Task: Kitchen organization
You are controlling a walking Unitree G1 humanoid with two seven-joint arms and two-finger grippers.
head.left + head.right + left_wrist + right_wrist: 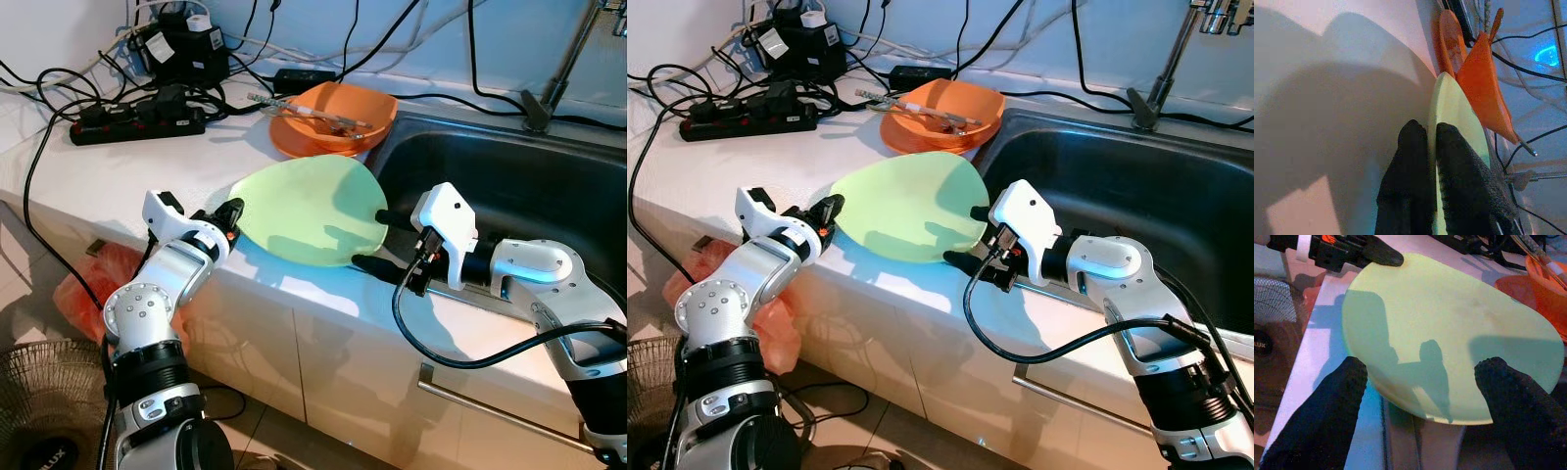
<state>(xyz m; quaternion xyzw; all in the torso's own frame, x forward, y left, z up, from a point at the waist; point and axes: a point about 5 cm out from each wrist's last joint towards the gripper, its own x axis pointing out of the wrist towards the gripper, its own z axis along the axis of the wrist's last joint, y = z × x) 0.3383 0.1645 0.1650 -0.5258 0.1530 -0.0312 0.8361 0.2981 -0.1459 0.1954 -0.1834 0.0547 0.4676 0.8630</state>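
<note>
Left eye view: left gripper (233, 211) pinches green plate (312, 209) rim at 9 o'clock; right gripper (377, 240) spread at 3 o'clock. Handover step prob.; next needs right to close on rim.

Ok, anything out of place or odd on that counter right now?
Yes: the green plate is tilted, the left gripper pinching its rim. A black power strip and tangled cables sit on the counter beside the sink.
</note>
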